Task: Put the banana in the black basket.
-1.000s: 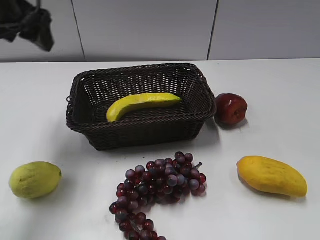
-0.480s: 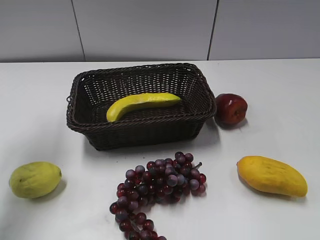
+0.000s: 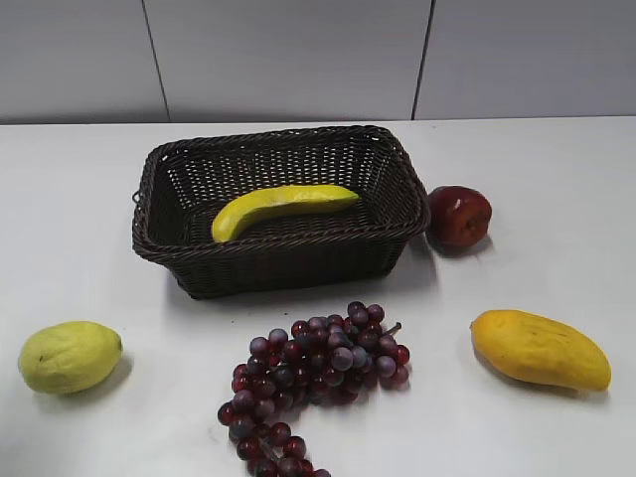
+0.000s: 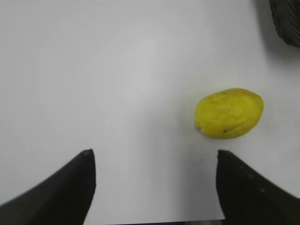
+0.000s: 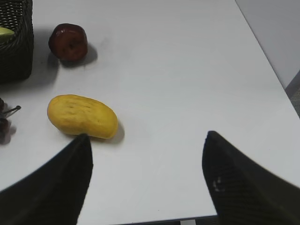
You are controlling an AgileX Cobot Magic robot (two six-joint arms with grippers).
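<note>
The yellow-green banana (image 3: 281, 208) lies inside the black basket (image 3: 159, 238) at the middle back of the table, slanting from lower left to upper right. A tip of it shows in the right wrist view (image 5: 5, 32), with the basket's corner (image 5: 16, 51). A basket corner also shows in the left wrist view (image 4: 287, 21). Neither arm shows in the exterior view. My left gripper (image 4: 152, 152) is open and empty over bare table. My right gripper (image 5: 146, 136) is open and empty over bare table.
A lemon (image 3: 68, 356) lies front left, also in the left wrist view (image 4: 228, 113). Purple grapes (image 3: 308, 373) lie in front of the basket. A mango (image 3: 540, 349) lies front right, a dark red apple (image 3: 459, 215) beside the basket's right end.
One second ago a dark arm part showed at the top left of the exterior view; it has left the view. The banana and basket have not moved.
</note>
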